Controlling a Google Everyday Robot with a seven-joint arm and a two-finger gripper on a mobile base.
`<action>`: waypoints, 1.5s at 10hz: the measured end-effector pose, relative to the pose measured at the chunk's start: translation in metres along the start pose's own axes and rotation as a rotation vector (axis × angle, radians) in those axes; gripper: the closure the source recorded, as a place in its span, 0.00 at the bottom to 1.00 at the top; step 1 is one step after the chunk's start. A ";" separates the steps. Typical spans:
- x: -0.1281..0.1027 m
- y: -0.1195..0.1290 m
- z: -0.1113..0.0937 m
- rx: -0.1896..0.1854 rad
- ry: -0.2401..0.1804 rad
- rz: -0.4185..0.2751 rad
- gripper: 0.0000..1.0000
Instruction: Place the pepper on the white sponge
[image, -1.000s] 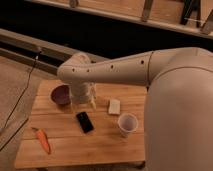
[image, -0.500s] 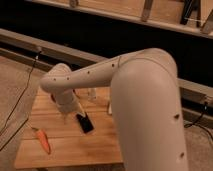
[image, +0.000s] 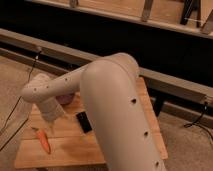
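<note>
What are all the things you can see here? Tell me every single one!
pepper: one, orange-red, lying on the front left of the table.
phone: one, black, flat on the table, right of the pepper.
bowl: one, purplish, at the back of the table, mostly hidden by the arm.
table: one, light wood, lower left of the view.
cables: two, dark, one on the floor left of the table, one at the far right.
white sponge: none in view; the arm may be covering it.
arm: one, beige, sweeping across the table.
gripper: one, beige, over the table's left part, between pepper and phone, not touching the pepper.
</note>
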 end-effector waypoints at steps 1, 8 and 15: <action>-0.007 0.013 0.009 -0.006 0.007 -0.047 0.35; -0.034 0.068 0.044 -0.057 0.037 -0.159 0.35; -0.058 0.103 0.052 -0.071 -0.023 -0.191 0.35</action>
